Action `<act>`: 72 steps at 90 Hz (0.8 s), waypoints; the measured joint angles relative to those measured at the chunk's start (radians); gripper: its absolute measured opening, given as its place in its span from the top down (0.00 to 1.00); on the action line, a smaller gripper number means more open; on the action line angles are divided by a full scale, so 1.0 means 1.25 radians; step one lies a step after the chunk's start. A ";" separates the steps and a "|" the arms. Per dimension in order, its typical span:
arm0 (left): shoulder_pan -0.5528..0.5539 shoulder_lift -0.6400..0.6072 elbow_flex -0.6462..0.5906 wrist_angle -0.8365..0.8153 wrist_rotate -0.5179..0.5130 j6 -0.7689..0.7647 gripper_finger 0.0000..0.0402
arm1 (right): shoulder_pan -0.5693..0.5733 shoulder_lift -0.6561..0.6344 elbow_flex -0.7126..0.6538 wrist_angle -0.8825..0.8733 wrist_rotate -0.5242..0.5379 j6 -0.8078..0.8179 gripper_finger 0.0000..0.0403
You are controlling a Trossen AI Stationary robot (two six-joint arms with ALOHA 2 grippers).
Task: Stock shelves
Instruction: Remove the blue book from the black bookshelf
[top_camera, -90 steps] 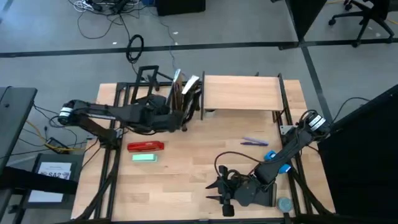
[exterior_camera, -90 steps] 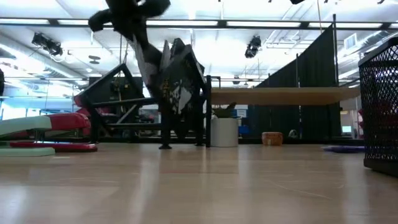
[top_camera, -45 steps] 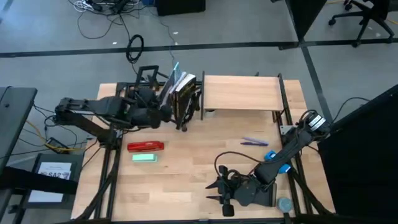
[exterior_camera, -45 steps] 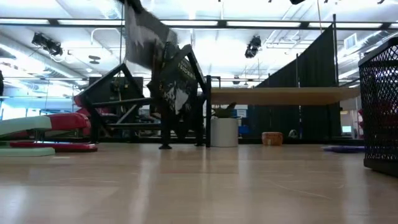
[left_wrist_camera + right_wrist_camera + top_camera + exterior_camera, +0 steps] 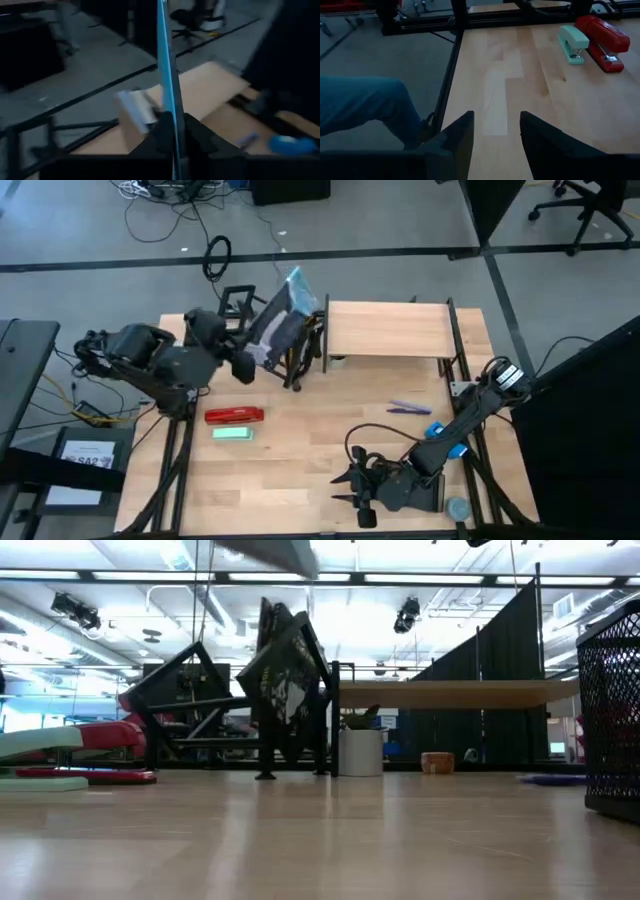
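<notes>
While the right gripper (image 5: 345,483) rests low at the bottom centre of the high view with its fingers (image 5: 459,131) spread apart over bare wood, the left gripper (image 5: 248,358) sits in the upper left, pinching a thin flat booklet with a light blue edge (image 5: 277,323). That booklet tilts up above the open black metal tube-frame rack (image 5: 232,302), which stands at the upper left of the light wooden table (image 5: 300,450). More dark booklets (image 5: 285,685) lean inside the rack. Just right of it stands the light wood plank shelf with black metal legs (image 5: 390,330). Lower left on the table lie a red stapler (image 5: 233,415) and a mint green stapler (image 5: 232,434), side by side. A purple pen (image 5: 410,408) lies to the right.
</notes>
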 joint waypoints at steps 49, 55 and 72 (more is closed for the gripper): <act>-0.306 0.332 0.007 -0.128 0.384 -0.337 1.00 | 0.038 -0.028 0.000 -0.007 -0.018 -0.055 0.68; -0.326 0.374 -0.019 -0.159 0.406 -0.414 1.00 | 0.055 -0.052 0.000 -0.018 -0.020 -0.073 0.68; -0.330 0.394 -0.185 0.094 0.455 -0.406 1.00 | 0.090 -0.110 0.000 -0.026 0.017 -0.121 0.68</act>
